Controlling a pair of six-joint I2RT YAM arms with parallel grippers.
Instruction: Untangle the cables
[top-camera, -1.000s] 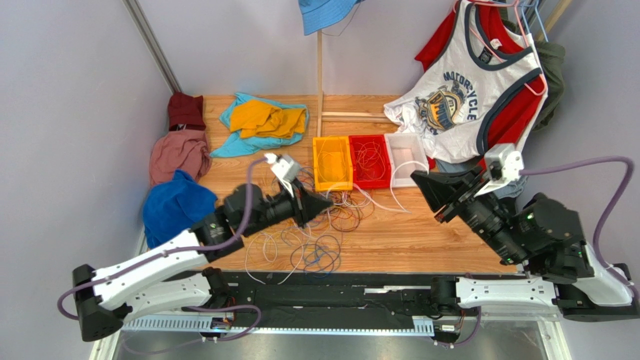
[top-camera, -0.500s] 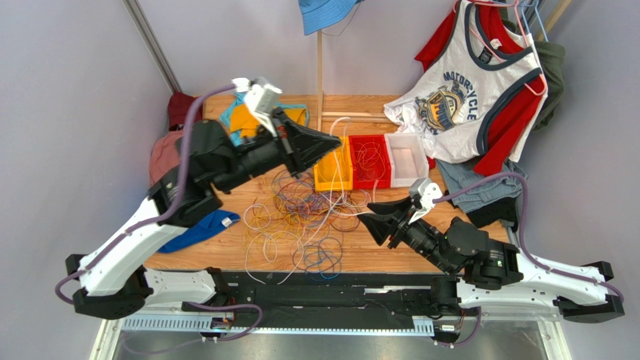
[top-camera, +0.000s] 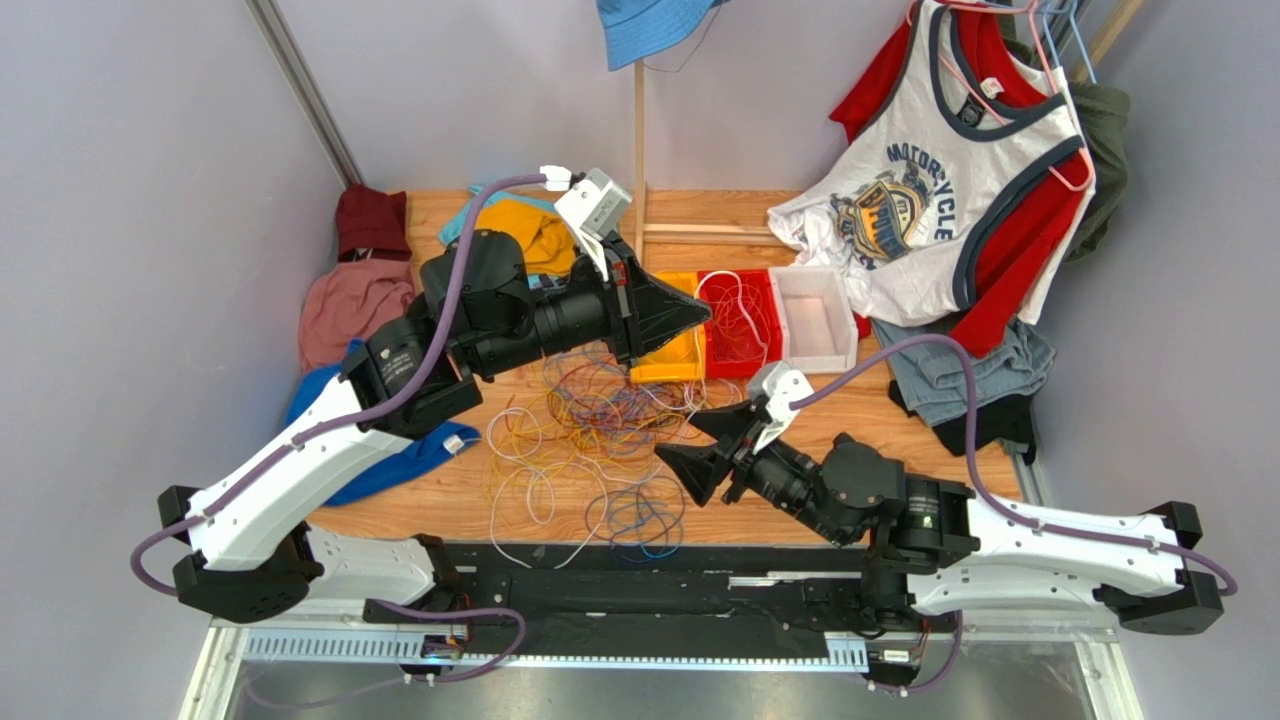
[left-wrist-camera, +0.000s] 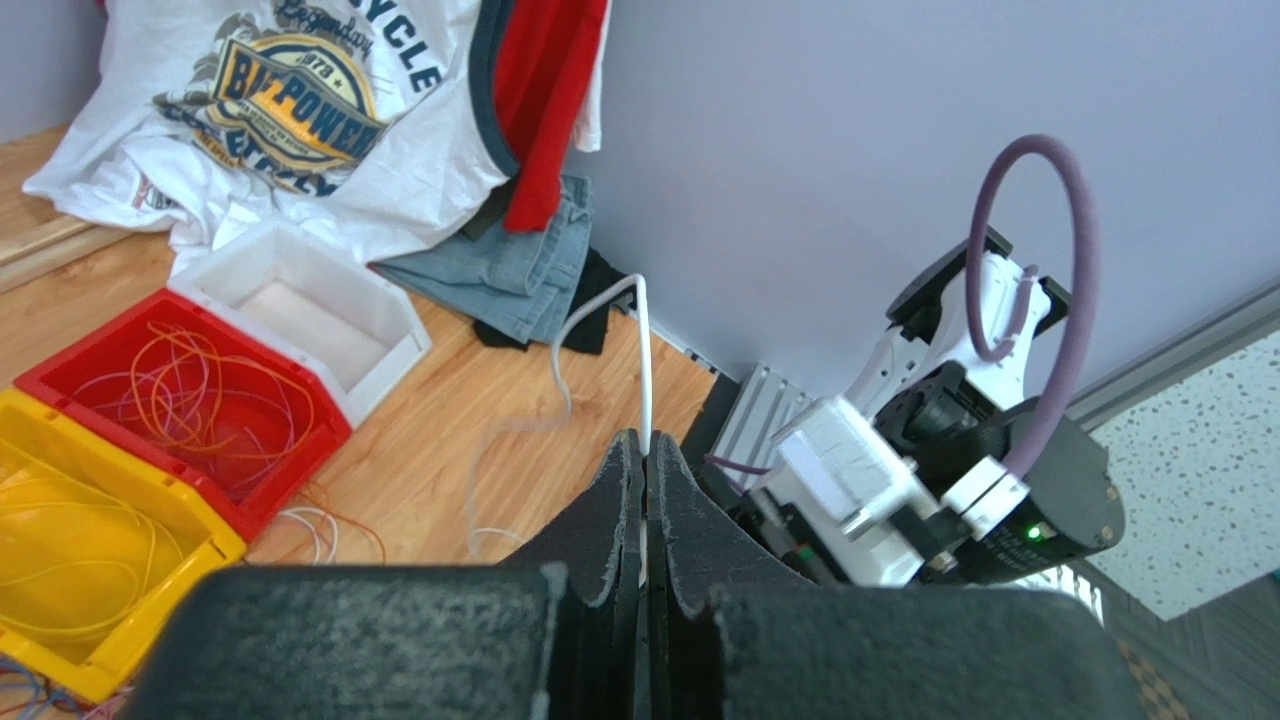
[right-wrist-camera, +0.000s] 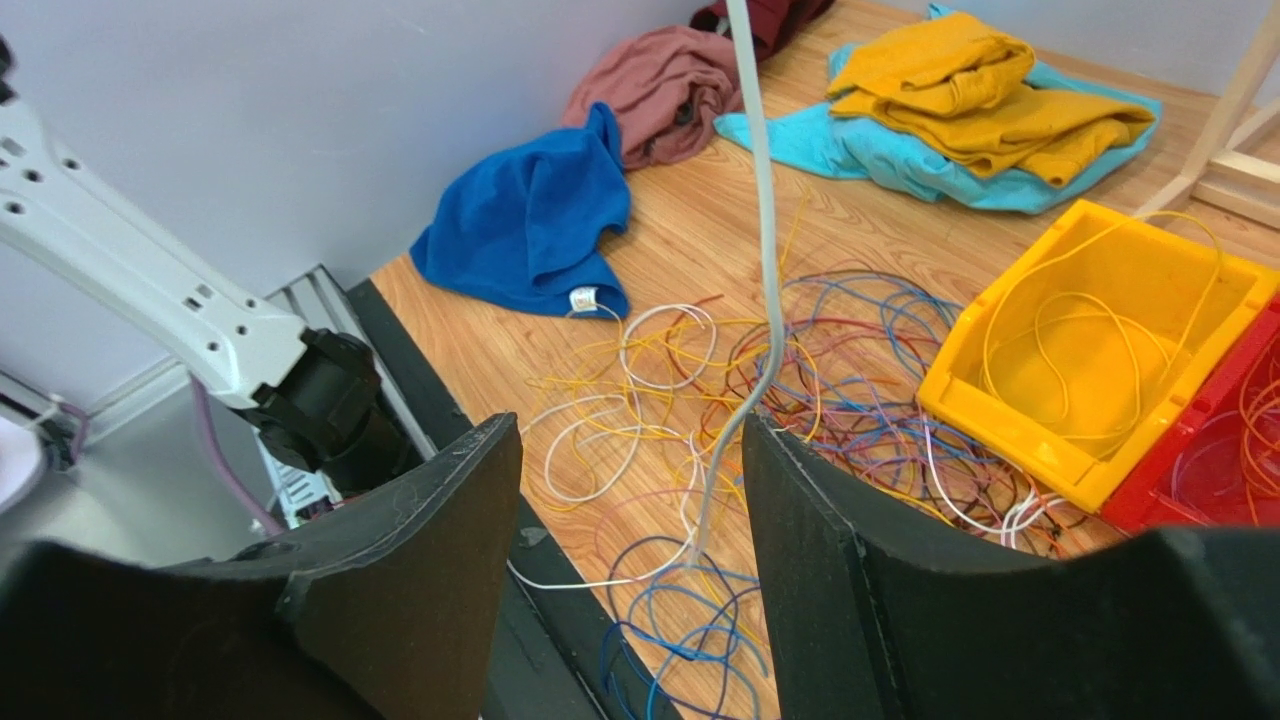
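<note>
Left hand (left-wrist-camera: 645, 450): closed tight on a white cable (left-wrist-camera: 643, 345).
Right hand (right-wrist-camera: 631, 435): wide open, same cable passing between its fingers.
Cables (top-camera: 601, 435): tangled heap on the surface (top-camera: 451, 503).

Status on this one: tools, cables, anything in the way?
Left tool shut on white cable, held high. Right tool open, facing that cable's hanging run. Lower end trails through the coloured tangle; snag likely.
</note>
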